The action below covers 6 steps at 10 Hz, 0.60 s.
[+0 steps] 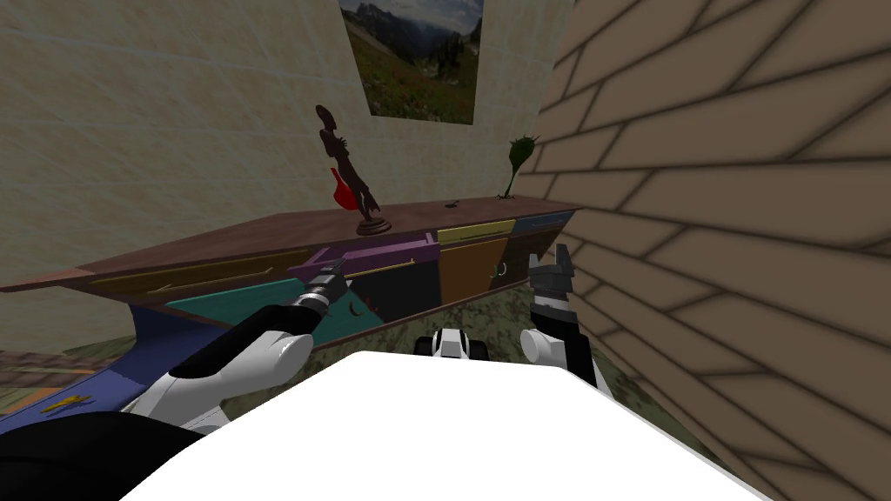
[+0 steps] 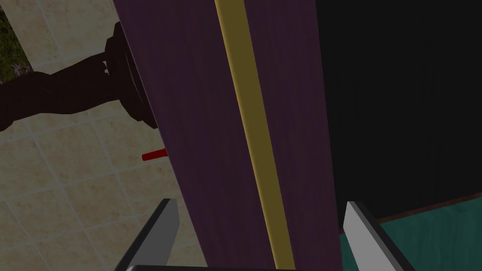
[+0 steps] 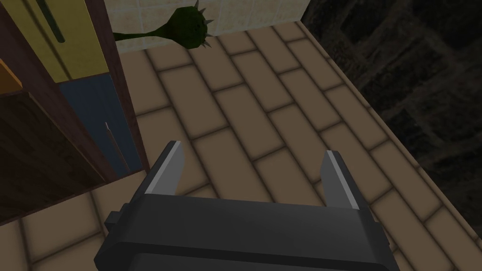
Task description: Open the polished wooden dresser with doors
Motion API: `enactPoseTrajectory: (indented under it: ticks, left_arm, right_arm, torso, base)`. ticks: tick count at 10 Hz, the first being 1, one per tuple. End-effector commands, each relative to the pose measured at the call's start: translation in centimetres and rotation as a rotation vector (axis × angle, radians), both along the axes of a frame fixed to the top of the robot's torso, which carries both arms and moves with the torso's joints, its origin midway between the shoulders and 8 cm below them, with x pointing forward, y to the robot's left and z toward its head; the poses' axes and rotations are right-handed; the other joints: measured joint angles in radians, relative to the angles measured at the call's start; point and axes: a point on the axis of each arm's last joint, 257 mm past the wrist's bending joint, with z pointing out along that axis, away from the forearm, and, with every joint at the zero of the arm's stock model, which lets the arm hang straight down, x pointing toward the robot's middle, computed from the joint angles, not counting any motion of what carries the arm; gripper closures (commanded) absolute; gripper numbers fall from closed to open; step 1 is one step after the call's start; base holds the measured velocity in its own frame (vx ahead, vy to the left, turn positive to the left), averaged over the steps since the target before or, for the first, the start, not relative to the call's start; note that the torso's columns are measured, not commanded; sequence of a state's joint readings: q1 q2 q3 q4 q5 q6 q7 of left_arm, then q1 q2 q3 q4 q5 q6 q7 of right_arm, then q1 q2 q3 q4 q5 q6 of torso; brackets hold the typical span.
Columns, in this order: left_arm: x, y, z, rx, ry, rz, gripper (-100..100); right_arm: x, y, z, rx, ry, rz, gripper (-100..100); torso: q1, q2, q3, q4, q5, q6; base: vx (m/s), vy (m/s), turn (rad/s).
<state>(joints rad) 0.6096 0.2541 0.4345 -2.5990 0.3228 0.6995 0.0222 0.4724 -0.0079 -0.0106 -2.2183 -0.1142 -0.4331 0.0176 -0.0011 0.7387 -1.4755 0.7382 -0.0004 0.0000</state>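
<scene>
The long dresser (image 1: 261, 233) has a brown top and fronts of many colours: teal, purple, black, orange, yellow, blue. My left gripper (image 1: 335, 271) is at the purple drawer front (image 1: 378, 255), which seems to stand a little proud of its neighbours. In the left wrist view the gripper (image 2: 261, 221) is open, and its fingers straddle the purple front (image 2: 197, 117) and its yellow bar handle (image 2: 249, 122) without pressing them. A black panel (image 2: 400, 94) and a teal one (image 2: 423, 226) lie beside it. My right gripper (image 1: 557, 261) (image 3: 252, 171) hangs open and empty near the dresser's right end.
A dark statuette (image 1: 352, 178) with a red thing (image 1: 342, 191) behind it stands on the dresser top above the purple drawer. A spiky green plant (image 1: 519, 156) sits at the top's right end. A brick-patterned wall (image 1: 740, 217) closes the right side.
</scene>
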Motion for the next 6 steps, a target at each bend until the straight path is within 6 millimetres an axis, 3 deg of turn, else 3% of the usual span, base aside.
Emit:
enactPoseTrajectory:
  ticks: [1, 5, 6]
  left_arm:
    - [0.0, 1.3, 1.5, 0.001, 0.002, 0.007, -100]
    - [-0.1, 3.0, 4.2, 0.006, -0.004, 0.016, -100]
    - [0.0, 2.9, 3.5, 0.001, 0.004, 0.015, -100]
  right_arm:
    - [0.0, 0.0, 0.0, 0.0, 0.0, 0.0, 0]
    - [0.0, 0.0, 0.0, 0.0, 0.0, 0.0, 0]
    - [0.0, 0.0, 0.0, 0.0, 0.0, 0.0, 0]
  torso:
    - [0.0, 0.001, 0.001, 0.0, 0.0, 0.0]
    - [0.001, -0.001, -0.001, 0.0, 0.0, 0.0]
    - [-0.001, 0.001, -0.001, 0.002, -0.003, 0.0]
  base:
    - [-0.008, -0.05, -0.021]
    - [-0.01, -0.048, -0.023]
    - [-0.002, -0.018, -0.002]
